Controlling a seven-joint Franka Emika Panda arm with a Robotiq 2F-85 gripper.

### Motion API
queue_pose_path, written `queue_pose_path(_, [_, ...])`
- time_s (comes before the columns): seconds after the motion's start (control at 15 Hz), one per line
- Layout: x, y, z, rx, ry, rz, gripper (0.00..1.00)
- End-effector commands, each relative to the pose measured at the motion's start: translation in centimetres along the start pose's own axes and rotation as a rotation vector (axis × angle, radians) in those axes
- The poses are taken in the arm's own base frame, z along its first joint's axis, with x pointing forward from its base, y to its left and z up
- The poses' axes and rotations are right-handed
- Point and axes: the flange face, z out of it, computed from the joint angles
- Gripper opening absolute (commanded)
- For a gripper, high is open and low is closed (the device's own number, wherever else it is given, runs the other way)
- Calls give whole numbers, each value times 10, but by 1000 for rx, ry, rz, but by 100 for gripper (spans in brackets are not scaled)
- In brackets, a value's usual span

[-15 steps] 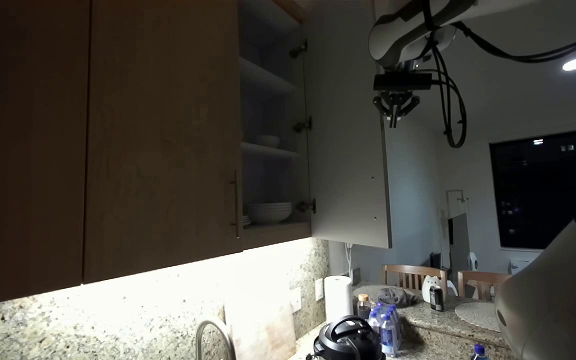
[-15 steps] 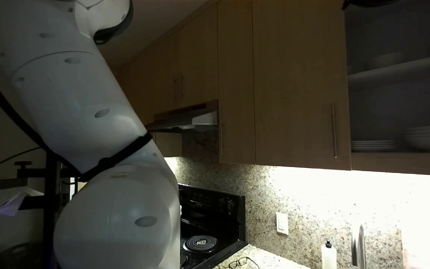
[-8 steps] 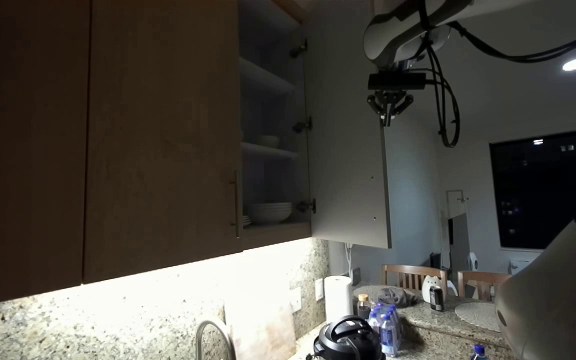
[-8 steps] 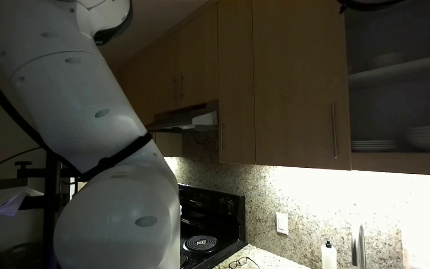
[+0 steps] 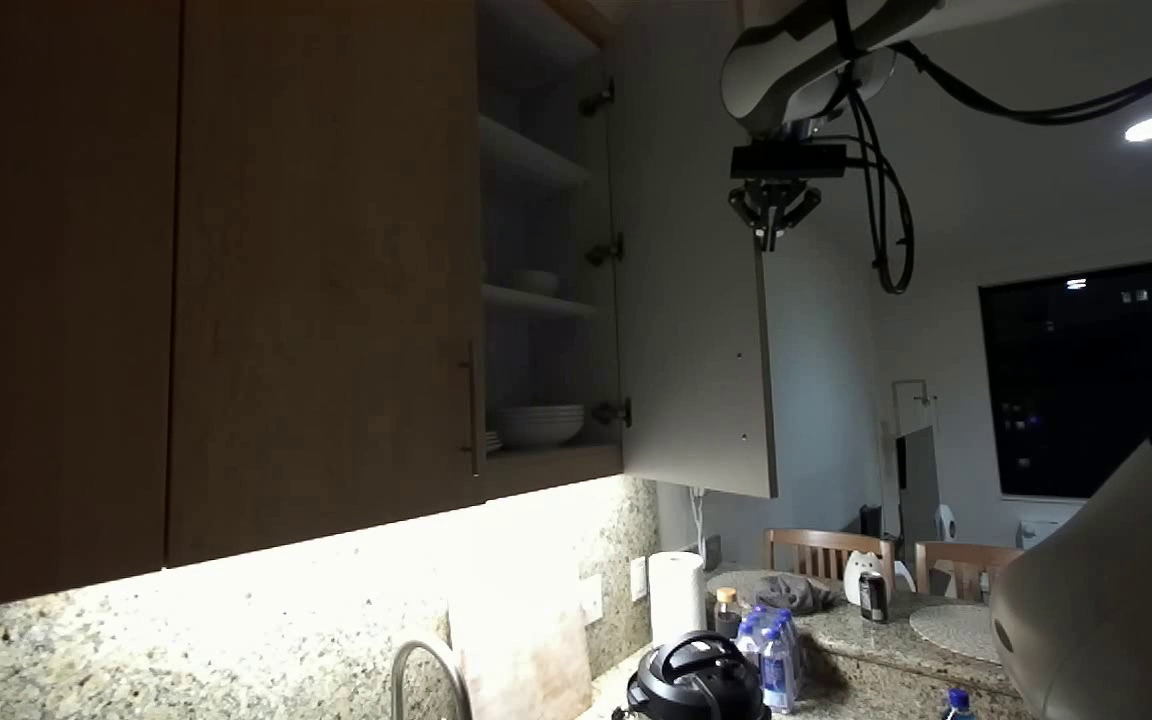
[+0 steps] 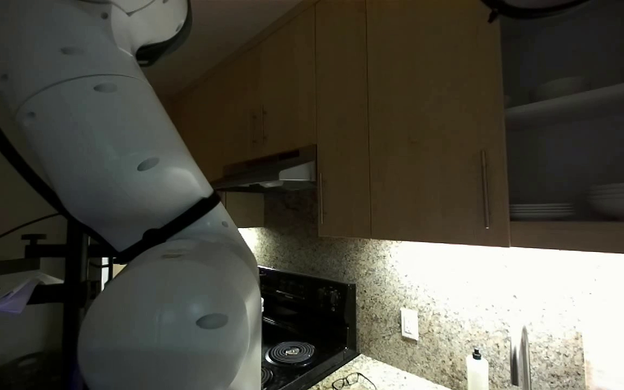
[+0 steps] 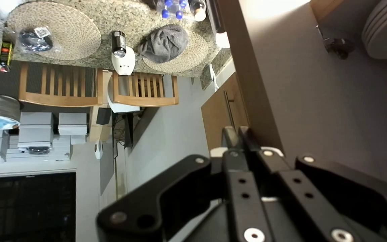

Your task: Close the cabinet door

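Observation:
The cabinet door stands wide open in an exterior view, its pale inner face showing and its hinges on the left. My gripper points down at the door's free edge, overlapping it high up. In the wrist view the inner face lies on the right, and the fingertips are close beside the brown edge strip. Contact with the edge is hard to make out. The fingers are nearly together with nothing between them. A bar handle shows left of the strip. Neither door nor gripper shows in the remaining exterior view.
The open cabinet holds bowls and shelves. A wider tan door beside it is shut. Below are a black appliance, paper towels and water bottles. Cables hang from the arm.
My gripper has moved left and very slightly up in an exterior view. The door's free edge has shifted a little left with it, mostly in the last half second.

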Motion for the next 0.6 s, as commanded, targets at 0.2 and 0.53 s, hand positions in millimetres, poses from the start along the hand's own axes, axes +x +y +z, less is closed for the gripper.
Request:
queue_pose_path(0.2, [-3, -21, -16, 34, 40, -23, 8])
queue_pose_path(0.53, [-11, -37, -27, 61, 45, -57, 8])
